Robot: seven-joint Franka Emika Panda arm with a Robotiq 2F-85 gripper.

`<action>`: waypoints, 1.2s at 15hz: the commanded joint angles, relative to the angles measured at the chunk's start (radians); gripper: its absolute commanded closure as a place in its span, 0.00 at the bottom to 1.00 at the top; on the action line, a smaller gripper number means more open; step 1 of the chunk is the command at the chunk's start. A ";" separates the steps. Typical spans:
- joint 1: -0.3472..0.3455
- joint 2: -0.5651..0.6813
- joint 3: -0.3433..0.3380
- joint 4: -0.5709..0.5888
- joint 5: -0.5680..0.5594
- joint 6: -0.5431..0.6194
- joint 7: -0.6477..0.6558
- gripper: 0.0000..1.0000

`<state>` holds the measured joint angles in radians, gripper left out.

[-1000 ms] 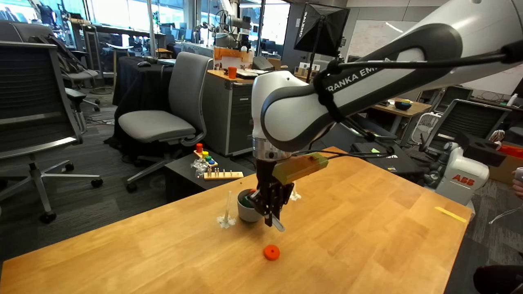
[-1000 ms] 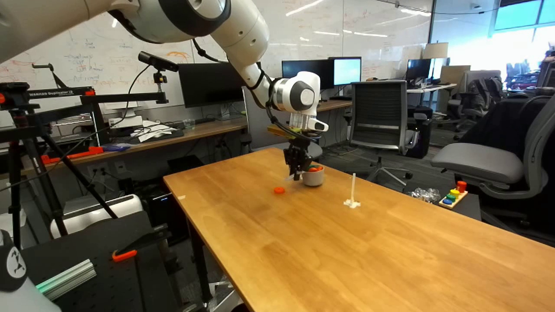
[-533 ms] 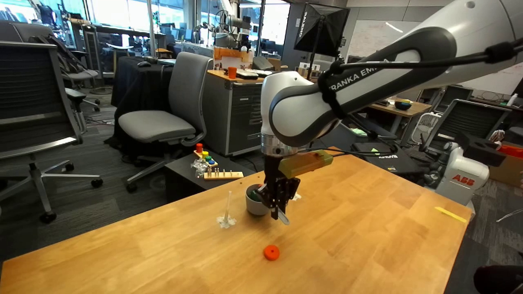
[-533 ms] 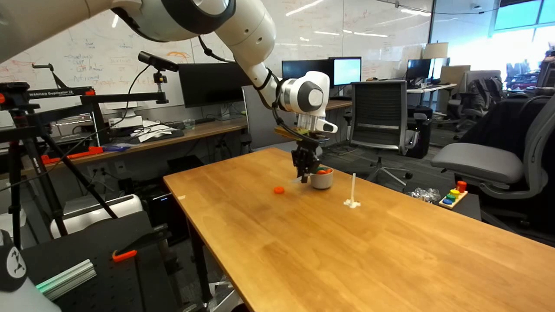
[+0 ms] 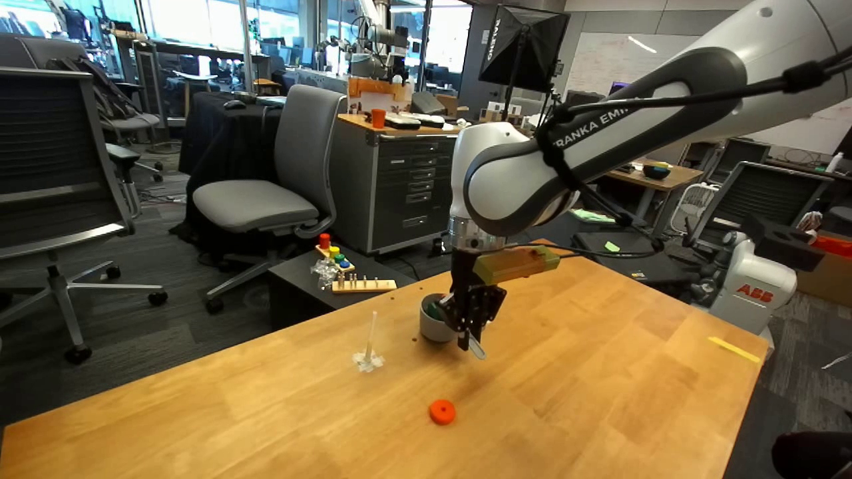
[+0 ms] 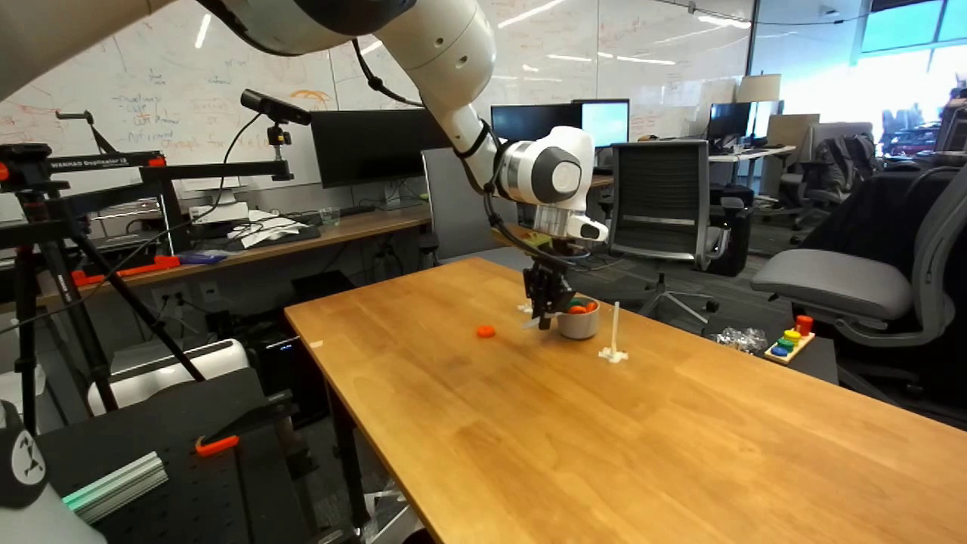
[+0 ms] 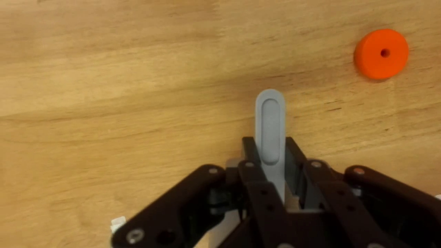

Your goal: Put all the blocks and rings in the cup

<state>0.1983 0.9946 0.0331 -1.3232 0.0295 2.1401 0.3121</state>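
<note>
In an exterior view, leftmost, an orange ring (image 6: 486,331) lies flat on the wooden surface (image 6: 468,408), apart from the claw (image 6: 543,323). The claw points down, clamped on the pale handle (image 7: 270,127) of the grey cup (image 6: 579,327) just to its right. Orange and green pieces (image 6: 577,310) sit inside the cup; whether the cup rests on the surface is hard to tell. Farther right, a thin stick (image 6: 615,326) stands upright from a whitish patch (image 6: 613,356).
</note>
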 commanded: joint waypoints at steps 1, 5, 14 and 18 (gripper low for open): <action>-0.014 -0.070 0.003 -0.105 0.027 0.049 0.003 0.72; -0.013 -0.092 0.005 -0.139 0.039 0.060 0.004 0.31; 0.030 -0.101 0.025 -0.130 0.029 0.044 0.014 0.00; 0.079 -0.136 0.023 -0.132 0.014 0.027 0.040 0.00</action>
<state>0.2437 0.9195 0.0609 -1.4237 0.0507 2.1838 0.3192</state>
